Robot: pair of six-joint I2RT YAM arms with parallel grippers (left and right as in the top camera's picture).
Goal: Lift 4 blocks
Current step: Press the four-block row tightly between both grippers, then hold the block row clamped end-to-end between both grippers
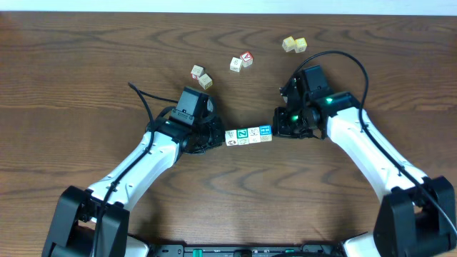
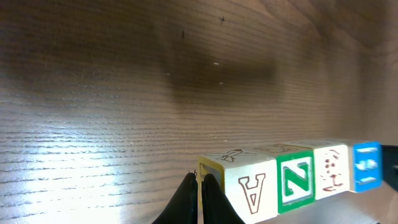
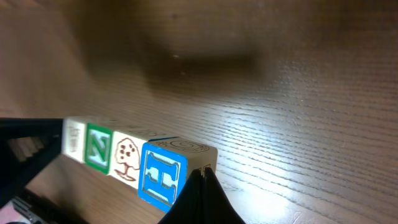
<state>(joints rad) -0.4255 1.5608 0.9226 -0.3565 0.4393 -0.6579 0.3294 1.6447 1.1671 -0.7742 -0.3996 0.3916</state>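
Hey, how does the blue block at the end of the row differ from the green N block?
The blue block has a bright blue print; the green N block has a green letter in a green border. The blue block ends the row, with the right gripper, jaws shut, at its outer side; the green N block sits mid-row, a neighbour on each side. Both are small pale cubes of like size.

Table (image 1: 86, 64): dark brown wood, strong grain, sheen in the wrist views.
Far right: two yellowish cubes (image 1: 289, 44), touching, side by side.
Far centre: red-letter cube (image 1: 247, 58) touching a pale cube (image 1: 235, 64).
Left of them: two printed cubes (image 1: 198, 72), corner to corner.
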